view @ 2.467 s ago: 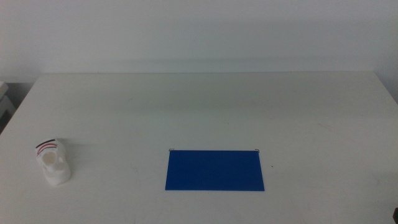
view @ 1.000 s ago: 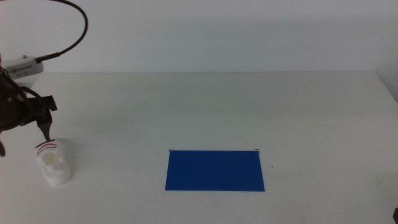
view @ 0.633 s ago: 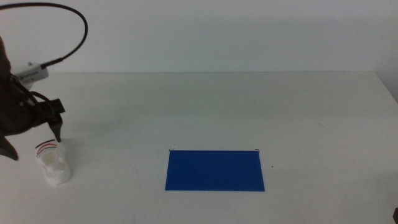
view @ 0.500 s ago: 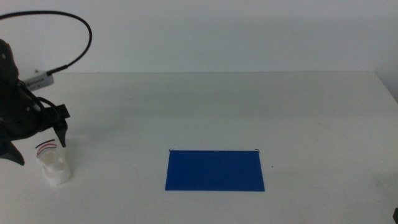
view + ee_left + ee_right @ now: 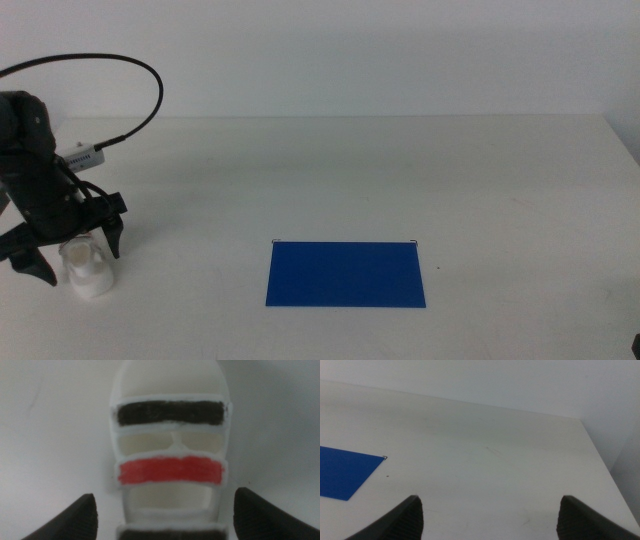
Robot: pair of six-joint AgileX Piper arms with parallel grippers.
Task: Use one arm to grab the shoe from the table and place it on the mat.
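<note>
Left gripper (image 5: 75, 262) jaws apart, straddling the shoe (image 5: 86, 267), contact unclear. Mat (image 5: 345, 273) well apart. Right gripper (image 5: 487, 515) waits, jaws apart.

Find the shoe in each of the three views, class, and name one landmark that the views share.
Middle view: the shoe stands at the table's left edge, between the left gripper's open fingers.
Left wrist view: it fills the centre, strap side facing the camera.
Right wrist view: not in it.
Shared landmark: the white table; the blue mat links the middle and right wrist views.
</note>
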